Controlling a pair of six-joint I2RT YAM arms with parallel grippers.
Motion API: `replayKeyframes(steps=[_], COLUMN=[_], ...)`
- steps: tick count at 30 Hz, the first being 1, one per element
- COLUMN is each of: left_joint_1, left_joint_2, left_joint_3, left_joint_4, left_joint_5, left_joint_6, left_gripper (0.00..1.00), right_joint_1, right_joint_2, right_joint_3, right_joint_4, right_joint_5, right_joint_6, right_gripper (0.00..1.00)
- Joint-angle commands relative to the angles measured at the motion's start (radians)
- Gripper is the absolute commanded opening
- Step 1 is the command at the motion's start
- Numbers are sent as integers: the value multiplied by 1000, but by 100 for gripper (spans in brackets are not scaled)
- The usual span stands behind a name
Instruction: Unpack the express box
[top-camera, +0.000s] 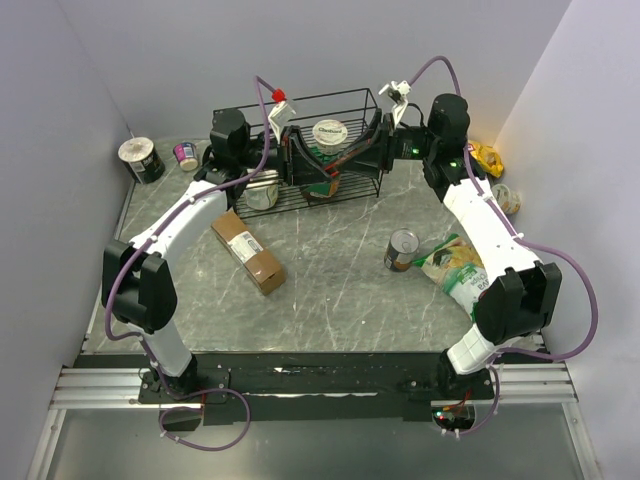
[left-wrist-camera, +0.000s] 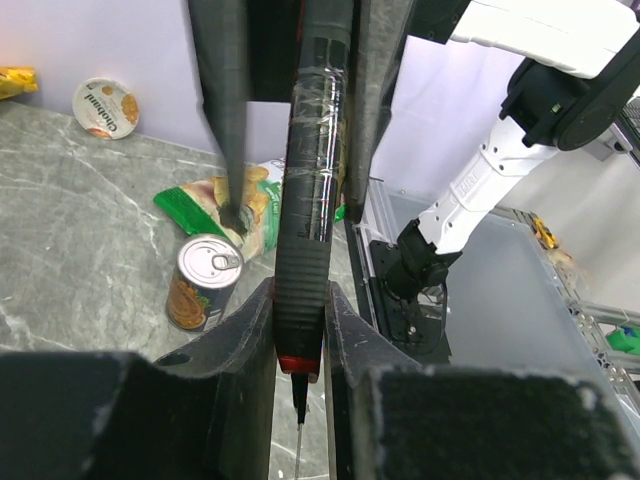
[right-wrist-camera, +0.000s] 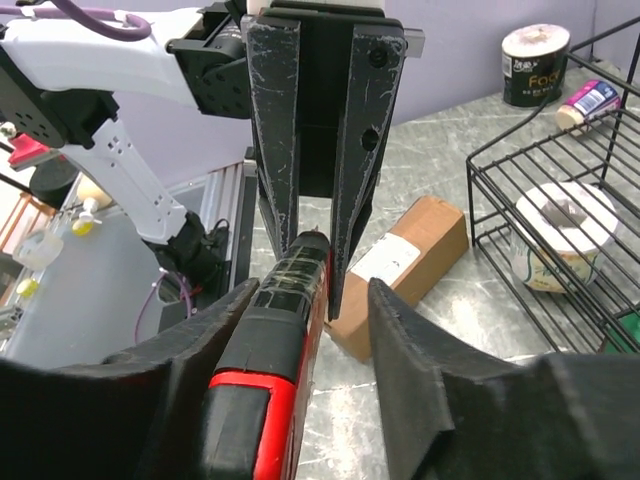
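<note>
Nearest the arm bases, the express box lies flat on the table, left of the middle. Its label faces up, it appears closed, and it sits just beside the left forearm with nothing gripping it. To its right stand a can and a snack bag.

Farther back, above the wire rack, the left gripper is clamped on a black tool with a red end, probably a cutter. The right gripper straddles the same tool with its fingers apart, a gap showing on one side.

The risk lies in this handover. If the left lets go before the right has a firm hold, the tool could drop into the rack or onto the tub there.

The table is grey marbled stone, and pale walls close it in on three sides.
</note>
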Motion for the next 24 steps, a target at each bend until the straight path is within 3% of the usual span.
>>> replayKeyframes(steps=[1,5,6,9,11,13,15,16,19,24], left_joint_1=[-8,-8,-8,-8,-2,16,40,71,149,257], left_joint_2=[4,6,6,3,0,-8,-22,-29,-78,-252], left_joint_3=[47,47,49,49,53,70,104,115,133,-18], left_joint_4=[6,1,-10,-31,-77,-164,-246,-331,-465,-694], left_joint_5=[21,17,15,-3,-47,-84,-146,-166,-227,-478], left_joint_6=[20,27,32,56,88,127,222,257,395,562], left_gripper=[1,1,1,1,2,30,47,50,60,70], right_joint_1=[18,22,24,27,22,15,16,15,15,16], right_joint_2=[5,13,13,4,-4,-25,-44,-48,-71,-78], right_joint_3=[37,49,54,52,57,94,156,176,196,192], right_joint_4=[95,106,78,11,-43,-266,-431,-567,-687,-747], right_joint_5=[-23,-51,-56,-63,-50,7,78,102,225,291], right_joint_6=[38,41,27,-20,-84,-228,-380,-508,-620,-632], right_gripper=[44,22,10,0,0,0,0,0,0,0])
